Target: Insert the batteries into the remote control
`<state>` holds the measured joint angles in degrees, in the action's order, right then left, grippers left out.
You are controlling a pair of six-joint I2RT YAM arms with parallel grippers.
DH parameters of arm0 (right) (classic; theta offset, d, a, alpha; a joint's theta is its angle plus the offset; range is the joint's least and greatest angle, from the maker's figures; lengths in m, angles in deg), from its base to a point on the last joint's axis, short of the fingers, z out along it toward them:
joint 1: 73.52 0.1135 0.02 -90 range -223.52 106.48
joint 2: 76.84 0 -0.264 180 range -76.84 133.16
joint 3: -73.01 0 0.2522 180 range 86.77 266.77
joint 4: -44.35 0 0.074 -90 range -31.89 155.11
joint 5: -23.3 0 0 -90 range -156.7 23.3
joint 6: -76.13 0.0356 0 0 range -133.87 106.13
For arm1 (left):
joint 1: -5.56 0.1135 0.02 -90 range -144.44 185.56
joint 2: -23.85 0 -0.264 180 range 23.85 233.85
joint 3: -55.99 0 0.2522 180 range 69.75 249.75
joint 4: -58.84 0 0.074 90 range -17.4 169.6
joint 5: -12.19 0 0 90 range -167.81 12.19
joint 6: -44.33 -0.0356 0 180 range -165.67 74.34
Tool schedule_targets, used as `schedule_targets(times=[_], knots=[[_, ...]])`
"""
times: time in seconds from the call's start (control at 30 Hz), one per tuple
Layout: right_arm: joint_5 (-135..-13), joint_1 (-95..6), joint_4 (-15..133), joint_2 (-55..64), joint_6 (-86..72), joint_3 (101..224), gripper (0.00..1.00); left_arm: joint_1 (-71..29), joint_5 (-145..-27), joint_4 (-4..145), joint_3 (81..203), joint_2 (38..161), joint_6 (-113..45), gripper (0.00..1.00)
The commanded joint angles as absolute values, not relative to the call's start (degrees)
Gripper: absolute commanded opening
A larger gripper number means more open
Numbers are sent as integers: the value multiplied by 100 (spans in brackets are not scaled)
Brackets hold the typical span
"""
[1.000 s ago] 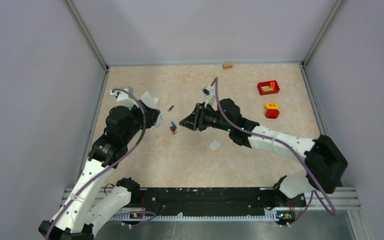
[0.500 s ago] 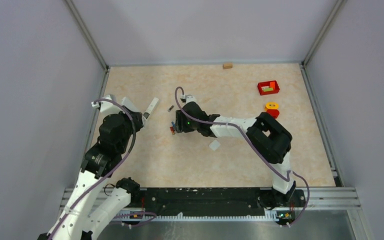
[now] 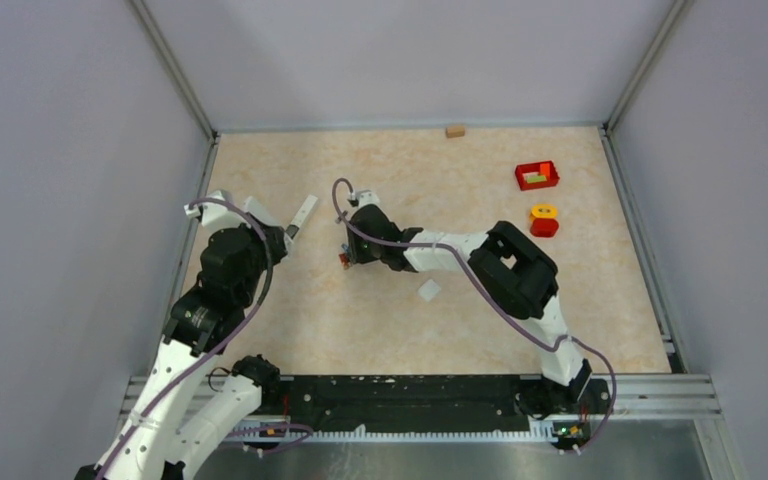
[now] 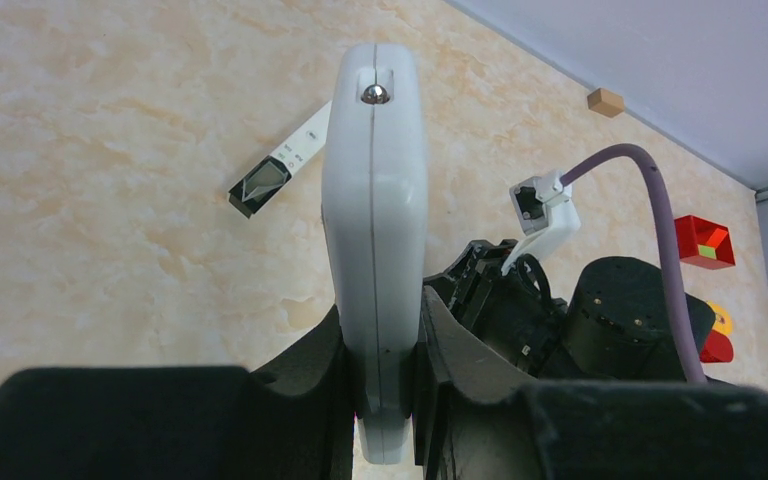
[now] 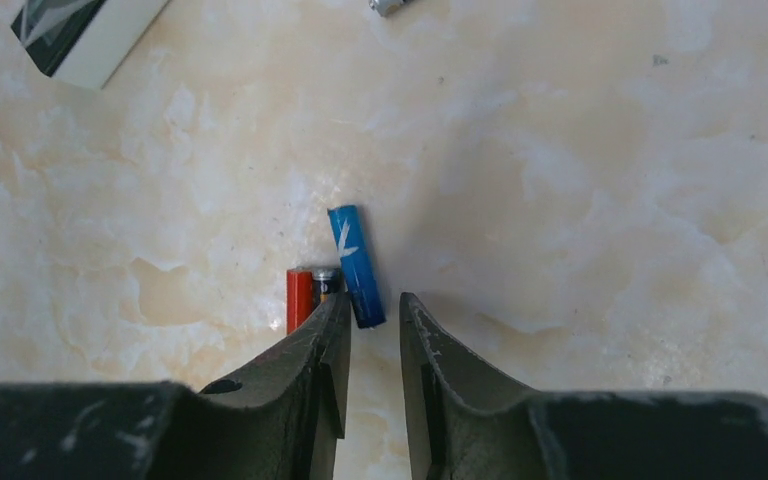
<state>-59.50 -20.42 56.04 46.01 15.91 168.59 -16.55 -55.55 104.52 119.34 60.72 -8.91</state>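
The remote control (image 4: 375,200) is a white handset seen edge-on, standing up between my left gripper's (image 4: 380,340) jaws, which are shut on its lower part. That gripper (image 3: 276,238) hovers at the table's left. My right gripper (image 5: 373,305) is down at the batteries (image 3: 343,259), its jaws a narrow gap apart. A blue battery (image 5: 356,262) lies with its near end just inside the fingertips, touched by neither. A red battery (image 5: 299,295) with a dark one beside it lies partly under the left finger. Another grey battery (image 5: 390,5) lies farther off.
A white bar with a dark end (image 3: 303,212) lies just beyond the left gripper. A small white square (image 3: 428,290) sits near the middle. At the back right are a red box (image 3: 537,176) and a red and yellow piece (image 3: 544,220). A wooden block (image 3: 455,130) rests by the far wall.
The right arm swung left and came down over the batteries, and its jaws have narrowed. The left arm drew back a little with the remote, then held still.
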Motion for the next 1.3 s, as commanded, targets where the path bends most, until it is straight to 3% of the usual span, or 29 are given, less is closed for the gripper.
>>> schedule_targets(times=[0.0, 0.37, 0.53, 0.67, 0.8, 1.27], knots=[[-5810, -1896, 5476, 4793, 1341, 17176, 27, -1633, -5395, 10487, 11985, 5999, -875, 0], [-5128, -1699, 6142, 5340, 861, 17679, 26, -1640, -5346, 10508, 11983, 5977, -840, 0], [-4667, -1628, 6424, 5371, 775, 17821, 7, -1640, -5208, 10551, 11986, 5865, -840, 0], [-4285, -1624, 6675, 5098, 794, 17782, 0, -1640, -5392, 10499, 11986, 5864, -909, 0], [-4441, -1664, 6825, 4438, 841, 17485, 0, -1635, -6012, 10206, 11910, 5854, -1106, 0], [-6205, -2335, 5569, 1002, 1698, 14095, 0, -1641, -9563, 8037, 11197, 5976, -1185, 0]])
